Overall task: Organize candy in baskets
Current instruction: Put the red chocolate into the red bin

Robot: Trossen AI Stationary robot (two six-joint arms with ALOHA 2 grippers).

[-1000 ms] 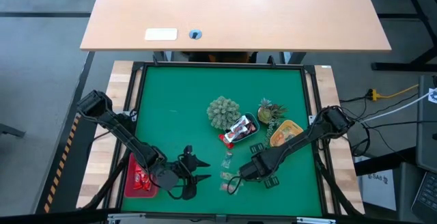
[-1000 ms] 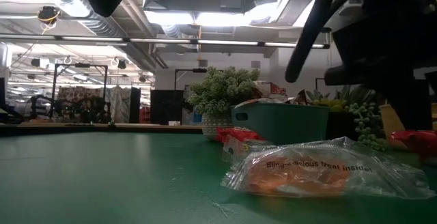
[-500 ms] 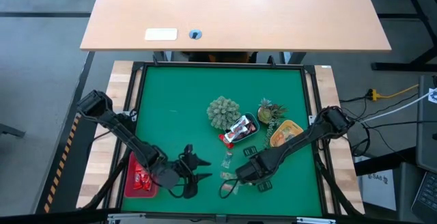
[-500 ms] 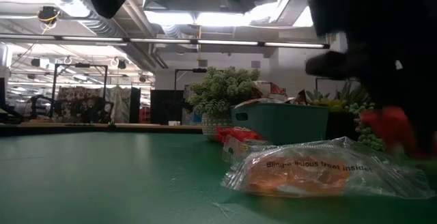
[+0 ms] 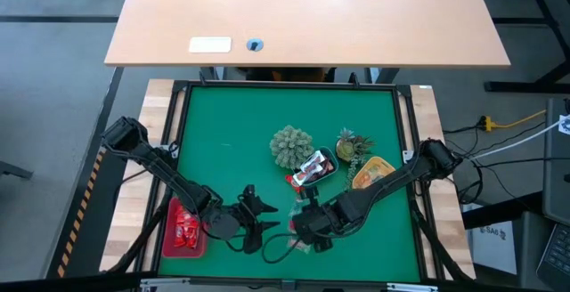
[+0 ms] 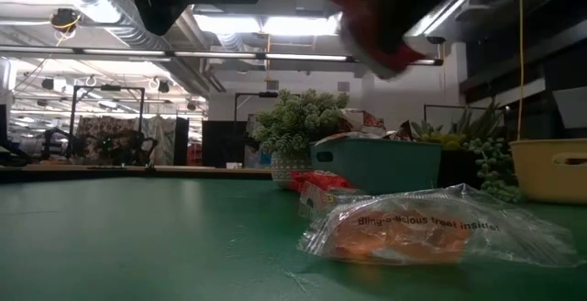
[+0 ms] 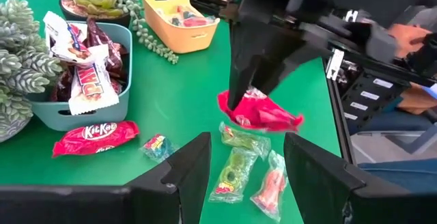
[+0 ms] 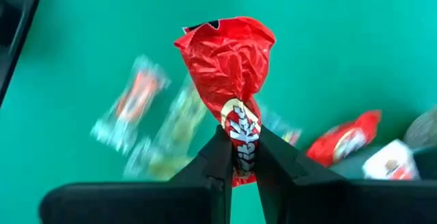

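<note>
My right gripper (image 7: 247, 95) hangs over the near middle of the green mat, shut on a red KitKat candy (image 7: 261, 112). Below it lie several small clear-wrapped sweets (image 7: 235, 171) and another red KitKat (image 7: 95, 138). My left gripper (image 7: 246, 176) stands open just left of them, pointing at the held candy and touching nothing. The teal-blue basket (image 5: 328, 173) holds wrapped bars, the yellow basket (image 5: 372, 173) holds small sweets, and the red basket (image 5: 183, 231) at the near left holds red sweets. My right gripper pinches one end of the red KitKat wrapper (image 8: 240, 134) between its two fingers. The fingers come from above, slanting down toward the table's left. The rest of the wrapper (image 8: 229, 57) sticks out past the fingertips, crumpled, lifted clear of the mat.
Two green spiky plants (image 5: 291, 146) (image 5: 354, 144) stand behind the teal and yellow baskets. A clear packet with an orange sweet (image 6: 431, 228) lies close to the low camera. The far part of the mat (image 5: 232, 132) is bare.
My right gripper has risen from the mat with the red KitKat, shifting toward the table's left and tipping less steeply downward. The candy, which was low beside the loose sweets, now hangs clear above them.
</note>
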